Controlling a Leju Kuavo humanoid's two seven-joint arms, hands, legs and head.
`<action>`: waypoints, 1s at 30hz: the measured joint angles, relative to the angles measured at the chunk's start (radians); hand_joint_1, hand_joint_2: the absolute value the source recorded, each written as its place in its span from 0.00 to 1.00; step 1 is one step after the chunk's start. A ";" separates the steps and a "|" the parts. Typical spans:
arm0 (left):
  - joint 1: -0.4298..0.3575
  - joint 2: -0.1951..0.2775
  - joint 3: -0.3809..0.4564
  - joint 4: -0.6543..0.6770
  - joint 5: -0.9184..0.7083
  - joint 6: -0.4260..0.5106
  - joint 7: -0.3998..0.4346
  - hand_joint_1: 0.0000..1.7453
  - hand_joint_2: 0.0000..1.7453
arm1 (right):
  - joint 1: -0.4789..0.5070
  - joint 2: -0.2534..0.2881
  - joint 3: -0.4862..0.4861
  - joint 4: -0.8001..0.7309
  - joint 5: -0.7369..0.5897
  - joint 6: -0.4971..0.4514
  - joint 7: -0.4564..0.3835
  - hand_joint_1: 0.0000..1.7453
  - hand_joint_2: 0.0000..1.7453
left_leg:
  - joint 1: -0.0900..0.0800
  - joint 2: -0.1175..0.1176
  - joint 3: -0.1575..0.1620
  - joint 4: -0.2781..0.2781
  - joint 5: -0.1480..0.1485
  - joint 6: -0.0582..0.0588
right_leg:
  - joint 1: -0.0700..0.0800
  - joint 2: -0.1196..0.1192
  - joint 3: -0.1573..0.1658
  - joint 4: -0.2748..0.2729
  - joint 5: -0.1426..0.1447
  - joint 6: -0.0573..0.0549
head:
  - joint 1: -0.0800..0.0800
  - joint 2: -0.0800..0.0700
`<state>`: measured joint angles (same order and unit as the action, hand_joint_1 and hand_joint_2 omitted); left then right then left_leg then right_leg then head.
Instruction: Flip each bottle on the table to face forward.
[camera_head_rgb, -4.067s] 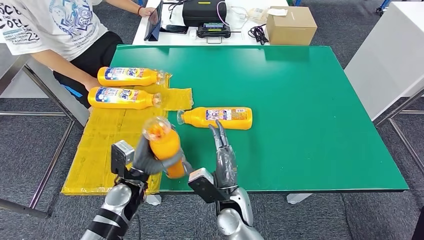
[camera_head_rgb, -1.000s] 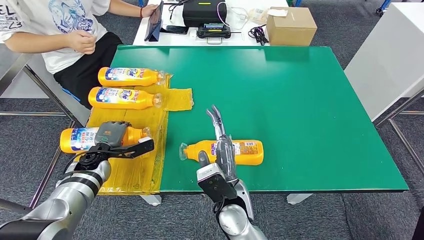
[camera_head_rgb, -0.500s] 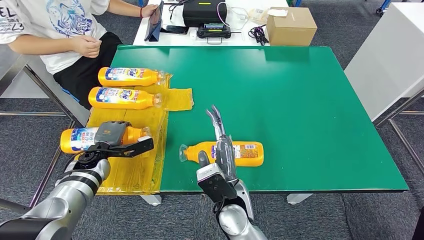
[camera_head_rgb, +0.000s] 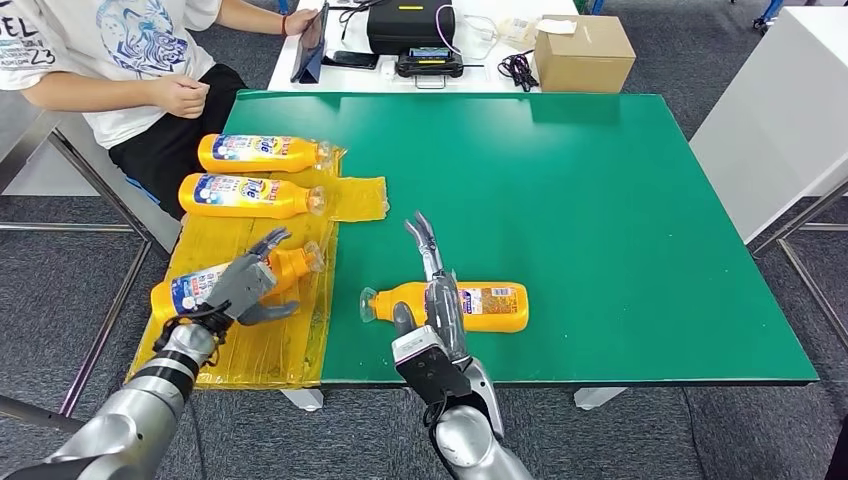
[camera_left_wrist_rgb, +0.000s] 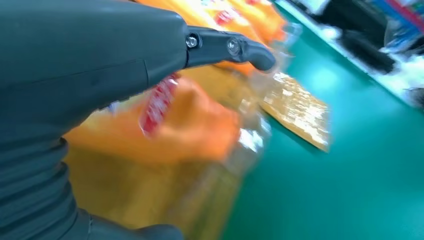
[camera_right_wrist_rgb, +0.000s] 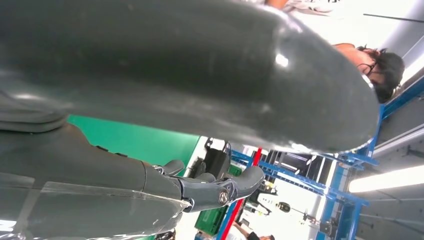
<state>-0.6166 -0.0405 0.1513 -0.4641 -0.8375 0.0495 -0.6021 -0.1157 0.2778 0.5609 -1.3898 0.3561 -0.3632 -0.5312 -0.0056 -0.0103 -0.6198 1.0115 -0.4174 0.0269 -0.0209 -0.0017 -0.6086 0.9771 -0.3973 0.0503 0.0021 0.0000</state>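
Four orange bottles on the table, all lying on their sides. Bottle in hand's reach (camera_head_rgb: 455, 305): lower centre of frame, on bare green table (camera_head_rgb: 620, 220), cap toward frame left, label side with small print facing up. Judged rigid plastic, full of liquid, so moderately heavy and prone to roll; smooth wall likely slippery. Best hold judged across the mid-body at the label, not the narrow neck.

Right hand (camera_head_rgb: 432, 290) over that bottle's middle, fingers extended straight and pointing to frame top, thumb in the air well above the bottle. Not clear whether the palm touches; fingers not wrapped, nothing gripped.

Third bottle (camera_head_rgb: 225, 280) at lower left on yellow mat (camera_head_rgb: 250, 345), tilted, cap toward upper right, blue-white label up. Left hand (camera_head_rgb: 245, 285) draped over its middle, fingers spread apart, not closed round it; blurred in left wrist view.

Two further bottles at upper left, far bottle (camera_head_rgb: 262, 152) and near bottle (camera_head_rgb: 250, 195), parallel on the mat, labels up, caps to frame right.

Seated person (camera_head_rgb: 120, 60) at upper left; cardboard box (camera_head_rgb: 583, 50) on white desk beyond.
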 joint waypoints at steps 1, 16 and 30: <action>0.010 -0.004 0.001 -0.008 0.028 -0.016 -0.012 0.00 1.00 | -0.002 0.000 0.000 0.004 -0.001 0.001 -0.001 0.00 0.00 | 0.000 0.000 0.000 0.000 0.000 0.000 | 0.000 0.000 0.000 0.000 0.000 0.000 | 0.000 0.000; 0.059 -0.018 0.002 -0.066 0.153 -0.084 -0.043 0.00 1.00 | -0.013 0.004 0.001 0.044 -0.003 0.008 -0.003 0.00 0.00 | 0.001 0.001 0.000 0.000 0.000 0.000 | 0.000 0.000 0.000 0.000 0.000 0.000 | 0.000 0.000; 0.143 -0.071 0.000 -0.312 0.452 0.065 -0.078 0.00 1.00 | -0.014 0.005 0.001 0.060 0.006 0.000 -0.003 0.00 0.00 | 0.000 0.000 -0.002 0.000 0.000 0.000 | 0.000 0.000 -0.002 0.000 0.000 0.000 | 0.000 0.000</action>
<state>-0.4734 -0.1118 0.1514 -0.7757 -0.3854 0.1143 -0.6798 -0.1295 0.2830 0.5614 -1.3301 0.3617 -0.3633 -0.5341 -0.0051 -0.0100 -0.6214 1.0115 -0.4175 0.0268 -0.0205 -0.0015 -0.6103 0.9771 -0.3974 0.0503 0.0019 0.0000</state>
